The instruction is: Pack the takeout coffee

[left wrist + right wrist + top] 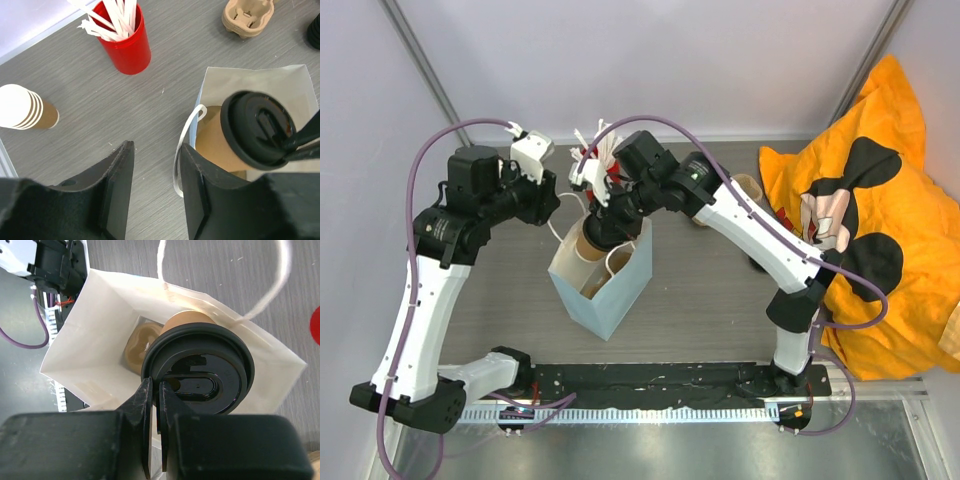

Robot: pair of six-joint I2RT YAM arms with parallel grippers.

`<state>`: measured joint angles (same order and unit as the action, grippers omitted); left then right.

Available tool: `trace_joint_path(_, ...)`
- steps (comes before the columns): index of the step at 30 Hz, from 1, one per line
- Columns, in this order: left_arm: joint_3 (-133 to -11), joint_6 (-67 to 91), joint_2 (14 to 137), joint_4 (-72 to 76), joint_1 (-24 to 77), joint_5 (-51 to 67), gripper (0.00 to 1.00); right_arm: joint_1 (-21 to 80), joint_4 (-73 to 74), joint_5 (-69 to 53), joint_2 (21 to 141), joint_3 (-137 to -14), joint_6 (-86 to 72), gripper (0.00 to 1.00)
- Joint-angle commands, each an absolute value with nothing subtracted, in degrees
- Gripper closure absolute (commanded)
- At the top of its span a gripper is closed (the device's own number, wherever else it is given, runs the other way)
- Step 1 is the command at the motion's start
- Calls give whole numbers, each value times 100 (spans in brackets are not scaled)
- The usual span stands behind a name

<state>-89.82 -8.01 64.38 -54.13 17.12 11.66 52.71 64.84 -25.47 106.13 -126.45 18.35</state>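
while right gripper [156, 390] pinches lid of coffee cup [210, 357] inside bag [100, 305], left gripper [156, 152] gapes beside; red stick cup [127, 50] near.

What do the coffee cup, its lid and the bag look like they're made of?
Coffee cup: tan kraft paper, going by its dull, matte brown wall. Lid: probably plastic, as it is black and smooth with a slight sheen and a moulded recess. Bag: thin paper, light blue outside and white inside, matte, with sharp folded creases at the corners.
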Motion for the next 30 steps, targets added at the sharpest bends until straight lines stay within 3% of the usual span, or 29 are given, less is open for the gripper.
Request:
trace_joint_path(1,-9009,-659,6442,-5098,1687,1239,57,5396,6381,-2224,10599,-12516,1890,99)
trace_joint_path(7,-8947,-606,6425,-5063,1687,1037,64,5440,6416,-1811,10723,-12419,1986,99)
trace_joint_path(20,-8842,-580,6354,-5045,1679,1002,65,5440,6697,-1442,11048,-12665,2645,99)
trace_joint_path(30,-8772,-519,6311,-5010,1652,747,71,5440,6926,-1283,11232,-12621,2891,99)
